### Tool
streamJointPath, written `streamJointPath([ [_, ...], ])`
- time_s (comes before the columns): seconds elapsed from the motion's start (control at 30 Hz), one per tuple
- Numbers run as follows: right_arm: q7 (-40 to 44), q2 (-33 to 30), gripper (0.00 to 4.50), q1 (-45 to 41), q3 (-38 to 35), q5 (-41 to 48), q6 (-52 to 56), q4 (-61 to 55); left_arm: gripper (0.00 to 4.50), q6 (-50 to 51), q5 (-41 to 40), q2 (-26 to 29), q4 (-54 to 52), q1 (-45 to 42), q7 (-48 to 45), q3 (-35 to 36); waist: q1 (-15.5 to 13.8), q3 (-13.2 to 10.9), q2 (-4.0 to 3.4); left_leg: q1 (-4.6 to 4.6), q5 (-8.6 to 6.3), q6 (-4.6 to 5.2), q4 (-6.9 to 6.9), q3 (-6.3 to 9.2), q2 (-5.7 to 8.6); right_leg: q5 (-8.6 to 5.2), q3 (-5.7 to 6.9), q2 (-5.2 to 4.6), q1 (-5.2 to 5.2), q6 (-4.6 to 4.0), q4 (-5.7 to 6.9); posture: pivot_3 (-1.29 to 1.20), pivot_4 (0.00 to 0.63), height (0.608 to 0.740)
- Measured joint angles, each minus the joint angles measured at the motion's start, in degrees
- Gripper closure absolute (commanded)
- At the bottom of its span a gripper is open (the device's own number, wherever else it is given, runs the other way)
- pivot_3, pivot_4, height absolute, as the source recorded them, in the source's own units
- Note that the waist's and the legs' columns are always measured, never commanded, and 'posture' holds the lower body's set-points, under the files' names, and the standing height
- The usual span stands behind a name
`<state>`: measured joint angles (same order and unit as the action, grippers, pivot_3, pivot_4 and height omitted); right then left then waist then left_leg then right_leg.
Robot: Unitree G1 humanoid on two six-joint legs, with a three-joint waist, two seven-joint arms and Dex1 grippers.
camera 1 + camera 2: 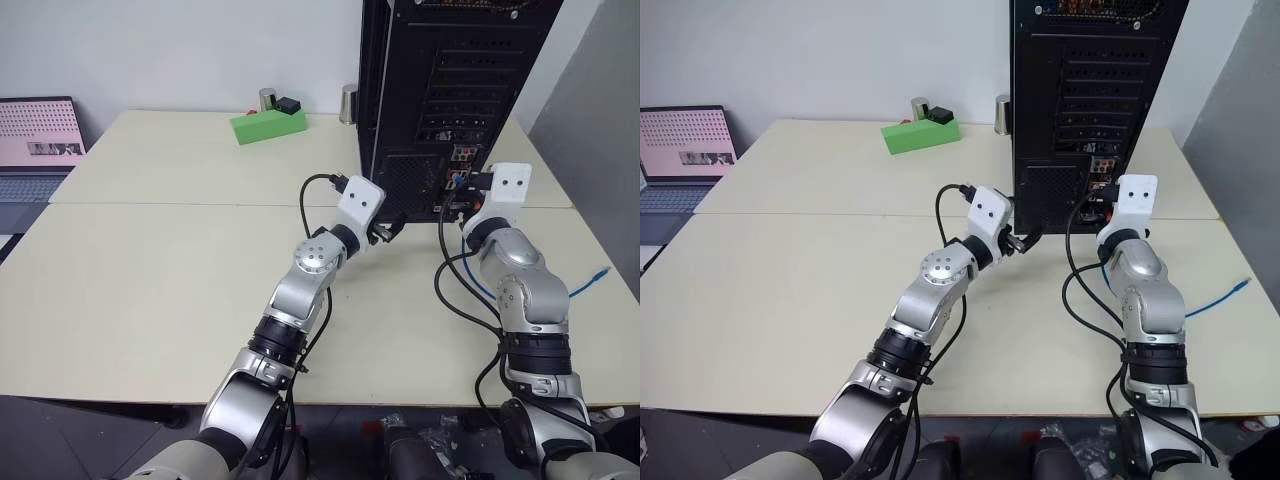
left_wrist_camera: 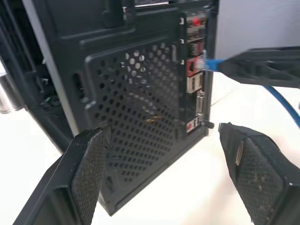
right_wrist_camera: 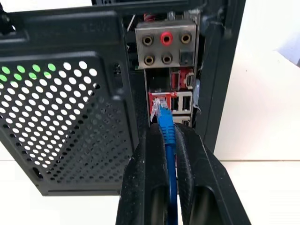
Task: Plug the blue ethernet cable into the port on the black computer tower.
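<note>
Right gripper (image 3: 167, 140) is pinching the blue cable (image 3: 168, 131), its clear plug touching the red-framed port (image 3: 158, 99) on the tower (image 1: 440, 90) rear. Left gripper (image 2: 164, 168) is hovering wide before the tower's vent grille (image 2: 136, 103).

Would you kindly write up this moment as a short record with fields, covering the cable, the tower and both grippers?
cable: blue ethernet cable pinched between the fingers of the right gripper, clear plug leading
plug position: at the red-framed port on the rear panel; whether it is seated cannot be told
tower: black computer tower upright on the table, rear facing the robot
left gripper: left gripper open, holding nothing, facing the vent grille
cable slack: free end lies on the table at the robot's right
</note>
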<state>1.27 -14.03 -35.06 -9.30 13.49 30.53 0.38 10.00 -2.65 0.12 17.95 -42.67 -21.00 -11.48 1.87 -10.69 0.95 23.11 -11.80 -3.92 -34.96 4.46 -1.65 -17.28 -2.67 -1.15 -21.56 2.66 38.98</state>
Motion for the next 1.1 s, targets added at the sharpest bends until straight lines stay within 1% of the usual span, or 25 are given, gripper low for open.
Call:
streamJointPath([
  [0.67,1.1,0.4,4.50,-1.7,0.2,-2.2,-1.4,3.9,0.59,-0.2,0.5,-0.2,0.5,0.0,-1.0,0.0,0.0,0.0,0.00,0.01,0.00,0.00,0.00,0.00,0.00,0.00,-0.01,0.00,-0.03,0.00,0.00,0.00,0.150,0.740],
  [1.1,1.0,0.4,4.50,-1.7,0.2,-3.3,-1.4,3.9,0.59,-0.4,1.0,-0.2,0.5,0.0,-1.0,0.0,0.0,0.0,0.00,0.02,0.00,0.00,0.00,-0.01,0.00,0.00,-0.01,0.00,-0.04,0.00,0.00,0.00,0.150,0.740],
])
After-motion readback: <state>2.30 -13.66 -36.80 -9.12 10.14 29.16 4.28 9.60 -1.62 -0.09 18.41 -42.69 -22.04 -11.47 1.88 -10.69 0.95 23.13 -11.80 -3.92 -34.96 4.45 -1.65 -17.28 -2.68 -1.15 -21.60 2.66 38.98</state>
